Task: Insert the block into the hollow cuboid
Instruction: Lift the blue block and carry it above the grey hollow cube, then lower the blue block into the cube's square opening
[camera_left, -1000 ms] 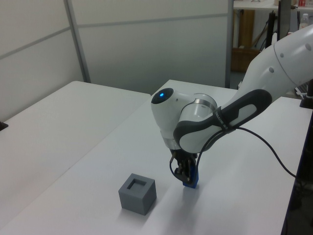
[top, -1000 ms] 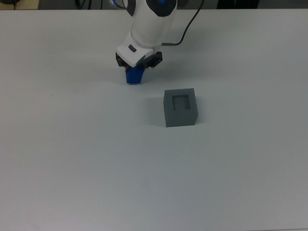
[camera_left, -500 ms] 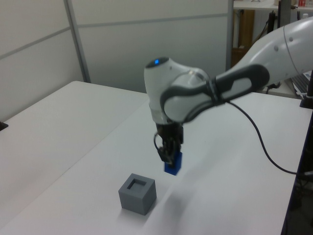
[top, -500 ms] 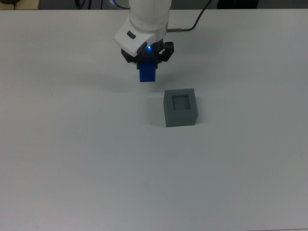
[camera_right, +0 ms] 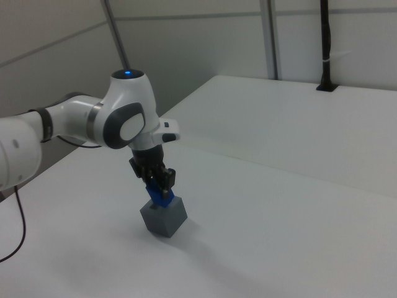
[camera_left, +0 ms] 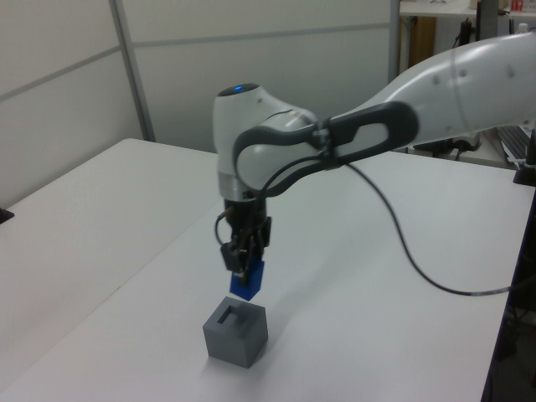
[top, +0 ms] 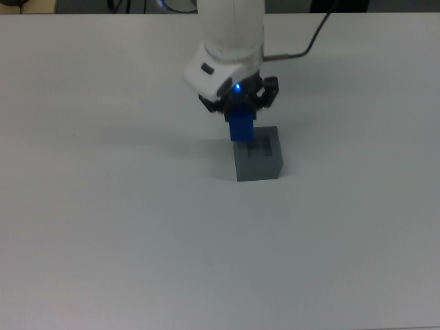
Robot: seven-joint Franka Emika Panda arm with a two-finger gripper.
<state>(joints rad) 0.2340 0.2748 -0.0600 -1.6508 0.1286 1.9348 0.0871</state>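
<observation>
A wide white desk (camera_left: 100, 251) stands before pale grey wall panels (camera_left: 251, 75) divided by thin metal strips (camera_left: 130, 71).

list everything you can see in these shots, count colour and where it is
block: one, bright blue, held in the air just above the hollow cuboid, not yet in its recess
hollow cuboid: one, matte grey with a square recess in its top, standing on the table
table: one, white, under everything
cable: one, black, hanging from the arm down to the table in the left view
wall panels: pale grey, behind the table in the left view
arm: one, white with dark grey trim, reaching over the table
gripper: one, black, shut on the block above the hollow cuboid
</observation>
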